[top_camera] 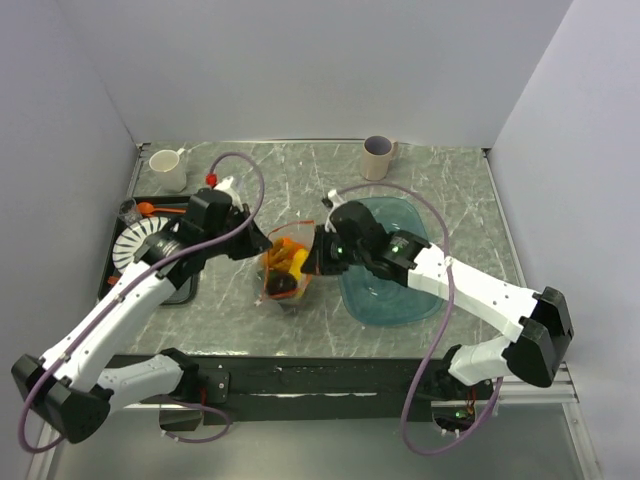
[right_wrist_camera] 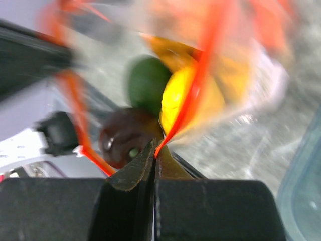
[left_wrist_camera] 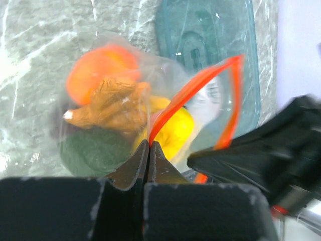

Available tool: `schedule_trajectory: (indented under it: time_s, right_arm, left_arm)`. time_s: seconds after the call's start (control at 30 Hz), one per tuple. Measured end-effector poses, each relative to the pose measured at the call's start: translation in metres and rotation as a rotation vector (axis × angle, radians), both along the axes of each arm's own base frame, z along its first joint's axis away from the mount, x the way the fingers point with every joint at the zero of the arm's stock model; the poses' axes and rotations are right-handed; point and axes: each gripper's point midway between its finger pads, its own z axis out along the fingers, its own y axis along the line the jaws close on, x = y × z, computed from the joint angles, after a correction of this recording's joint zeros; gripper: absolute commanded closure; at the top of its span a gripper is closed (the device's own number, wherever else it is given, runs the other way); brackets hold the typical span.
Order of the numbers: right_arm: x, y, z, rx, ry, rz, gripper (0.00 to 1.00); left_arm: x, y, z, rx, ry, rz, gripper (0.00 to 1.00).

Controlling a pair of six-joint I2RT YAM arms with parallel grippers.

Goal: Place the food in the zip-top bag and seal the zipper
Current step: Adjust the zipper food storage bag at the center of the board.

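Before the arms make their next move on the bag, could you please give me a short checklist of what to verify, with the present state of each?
1. Left jaws shut on the zipper strip: ok.
2. Right jaws shut on the same strip: ok.
3. Fruit inside the bag: ok; orange, yellow, green and dark purple pieces show through the plastic.
4. No fruit left outside: cannot tell; the right arm covers part of the tray.
5. Mouth sealed: not ok; the strip gapes in a loop.
6. Slider position: cannot tell.
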Motion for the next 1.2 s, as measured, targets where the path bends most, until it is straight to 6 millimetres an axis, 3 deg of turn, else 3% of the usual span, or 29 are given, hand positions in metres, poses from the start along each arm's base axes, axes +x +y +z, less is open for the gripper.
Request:
schedule_trajectory:
  time_s: [0.1, 0.2, 0.33, 0.47, 0.63, 0.73, 0.87, 1.03, 1.07, 1.1, 1.17, 1.2]
  right_arm:
    - [0.012, 0.018, 0.036, 0.055, -0.054, 0.026, 1.00]
    - [0.020, 0.030, 0.060, 0.099, -0.096, 0.042, 1.00]
    - [0.028, 0.038, 0.080, 0.114, -0.124, 0.049, 1.00]
    - [0.037, 0.050, 0.094, 0.130, -0.146, 0.060, 1.00]
    - [0.045, 0.063, 0.070, 0.098, -0.079, 0.088, 1.00]
    - [0.051, 0.074, 0.038, 0.063, -0.016, 0.099, 1.00]
    - [0.047, 0.067, -0.010, -0.016, 0.083, 0.079, 1.00]
    - [0.045, 0.062, -0.028, -0.040, 0.129, 0.057, 1.00]
    - [0.046, 0.062, -0.029, -0.037, 0.132, 0.052, 1.00]
    - [0.046, 0.062, -0.030, -0.034, 0.135, 0.048, 1.00]
    - [0.047, 0.062, -0.031, -0.029, 0.139, 0.040, 1.00]
    - [0.047, 0.063, -0.031, -0.027, 0.140, 0.036, 1.00]
  left_arm:
    - [0.006, -0.005, 0.006, 0.031, -0.002, -0.035, 0.98]
    - [0.013, 0.004, 0.018, 0.081, -0.017, -0.022, 0.99]
    - [0.027, 0.035, 0.051, 0.145, -0.070, 0.083, 0.99]
    - [0.039, 0.069, 0.070, 0.199, -0.106, 0.196, 0.99]
    - [0.048, 0.092, 0.063, 0.273, -0.080, 0.226, 0.99]
    - [0.055, 0.084, 0.039, 0.299, -0.024, 0.168, 0.99]
    - [0.047, 0.071, -0.001, 0.295, 0.064, 0.069, 0.99]
    - [0.036, 0.054, -0.020, 0.233, 0.099, -0.023, 0.94]
    - [0.034, 0.053, -0.020, 0.225, 0.098, -0.030, 0.88]
    - [0.034, 0.051, -0.019, 0.217, 0.093, -0.037, 0.72]
    - [0.033, 0.050, -0.017, 0.207, 0.075, -0.051, 0.66]
    - [0.032, 0.049, -0.014, 0.197, 0.065, -0.050, 0.56]
